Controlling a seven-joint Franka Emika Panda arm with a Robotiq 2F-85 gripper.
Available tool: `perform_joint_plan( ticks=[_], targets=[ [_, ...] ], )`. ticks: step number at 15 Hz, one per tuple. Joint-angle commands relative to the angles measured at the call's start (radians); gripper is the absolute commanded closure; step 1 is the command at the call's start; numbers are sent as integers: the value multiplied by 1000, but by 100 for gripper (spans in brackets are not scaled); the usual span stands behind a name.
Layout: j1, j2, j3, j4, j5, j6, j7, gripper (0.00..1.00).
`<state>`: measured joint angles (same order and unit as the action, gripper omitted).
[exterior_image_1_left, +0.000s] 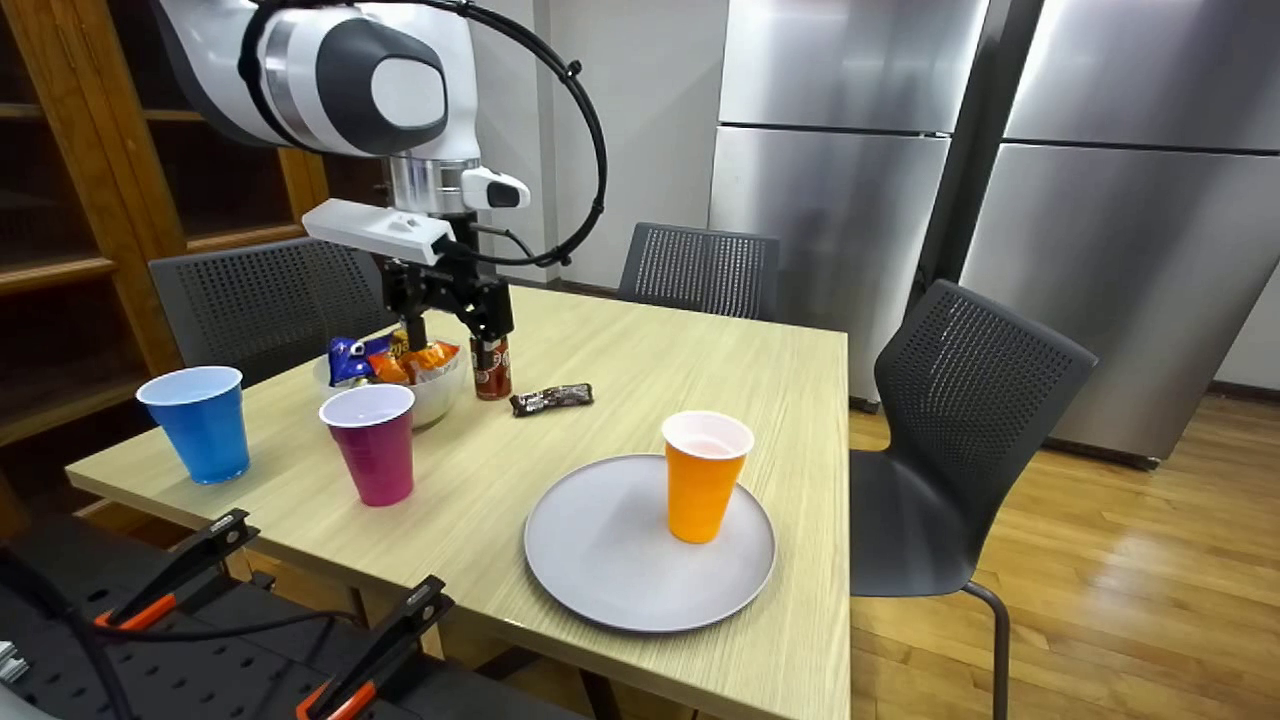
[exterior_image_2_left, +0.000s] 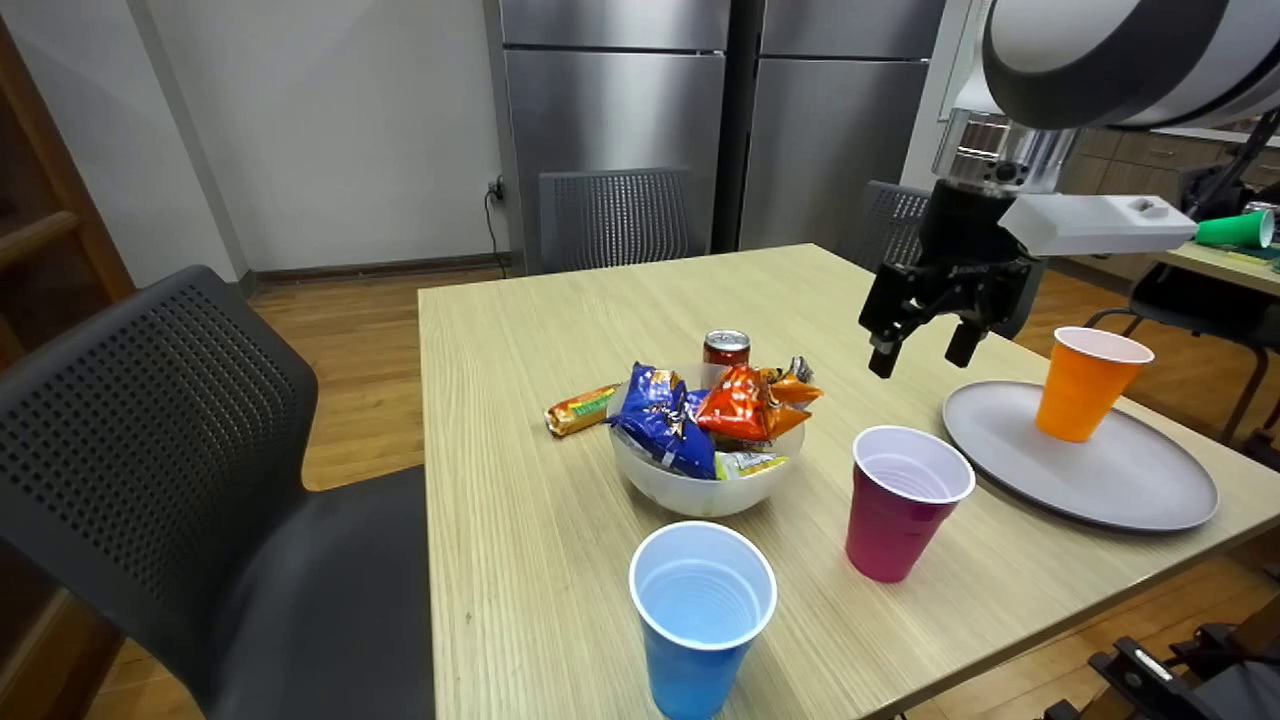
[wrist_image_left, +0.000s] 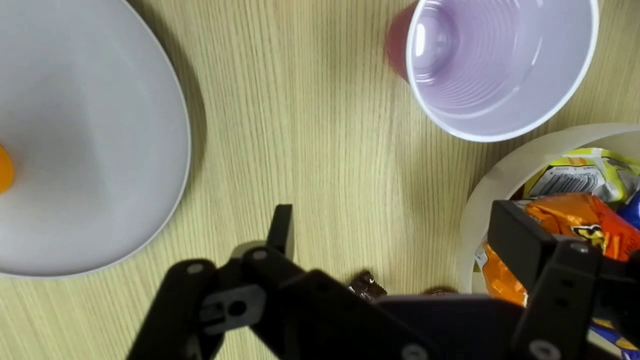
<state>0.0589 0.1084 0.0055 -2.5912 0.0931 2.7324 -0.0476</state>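
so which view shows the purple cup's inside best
The wrist view: it looks down into the purple cup, to its bottom, though the frame's top crops it. Both exterior views show the whole cup but less of its inside.

Jaws parted, the tool (exterior_image_2_left: 922, 355) hangs above the pale table (exterior_image_2_left: 530, 345).

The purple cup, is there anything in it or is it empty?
The purple cup looks empty: the wrist view shows its pale inside wall right down to the bottom, with nothing lying there.
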Motion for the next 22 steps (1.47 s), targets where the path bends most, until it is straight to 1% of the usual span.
perform_joint_plan(
  ticks=[1, 11, 15, 21, 22],
  targets=[
    [-20, -12, 24, -18, 14, -25, -56, 0],
    [-14, 14, 22, -55, -25, -37, -47, 0],
    [-10, 58, 38, -41, -17, -21, -48, 0],
    [1, 127, 46, -8, -46, -19, -21, 0],
    [-1, 134, 49, -4, -44, -19, -25, 25]
  ],
)
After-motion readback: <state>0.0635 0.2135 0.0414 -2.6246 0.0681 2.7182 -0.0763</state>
